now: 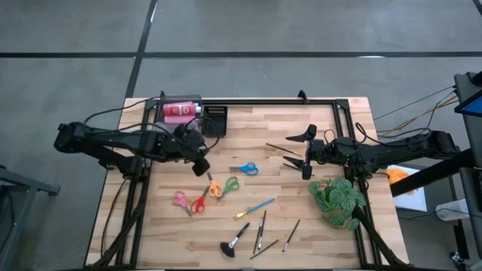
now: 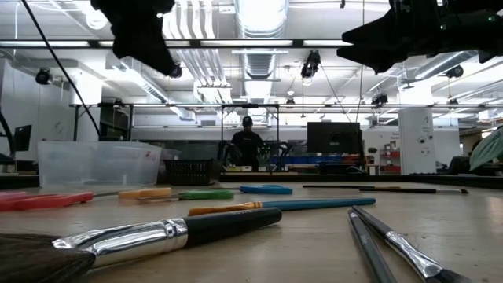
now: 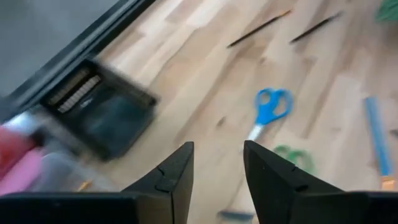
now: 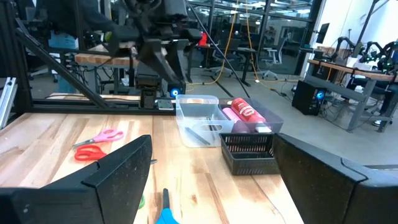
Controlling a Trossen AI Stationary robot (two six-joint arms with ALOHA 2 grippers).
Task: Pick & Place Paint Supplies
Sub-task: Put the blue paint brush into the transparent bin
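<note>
Up above the wooden bench (image 1: pixel 248 120), the left arm's fingers (image 3: pixel 217 180) hang in the air with a small gap between them, and nothing is in that gap. Just below and ahead of these fingers lie the blue-handled scissors (image 3: pixel 268 111) flat on the wood. Off to one side of them sits the black plastic tray (image 3: pixel 99 115), and right next to the tray is the clear plastic tub (image 1: pixel 179 111) with the pink paint bottles (image 4: pixel 231 114) and a red tube (image 4: pixel 250 112) inside it.

Across the bench, the right arm's fingers (image 1: pixel 307 153) are spread very wide and hold nothing. Two thin dark brushes (image 1: pixel 286 154) lie close beside these fingers, and the green leafy plant (image 1: pixel 337 199) sits near them at the bench's edge.

Between the two arms, nearer the front of the bench, more things lie flat. Orange-and-green scissors (image 1: pixel 223 187) lie beside pink-and-red scissors (image 1: pixel 190 203). A long blue-handled brush (image 1: pixel 254 208) lies a bit past them. A fat black brush with a fluffy head (image 1: pixel 233 242) and a few thin brushes (image 1: pixel 260 232) lie near the front edge, well apart from both sets of fingers.

Far behind the bench, a person (image 2: pixel 247 141) sits in the room.
</note>
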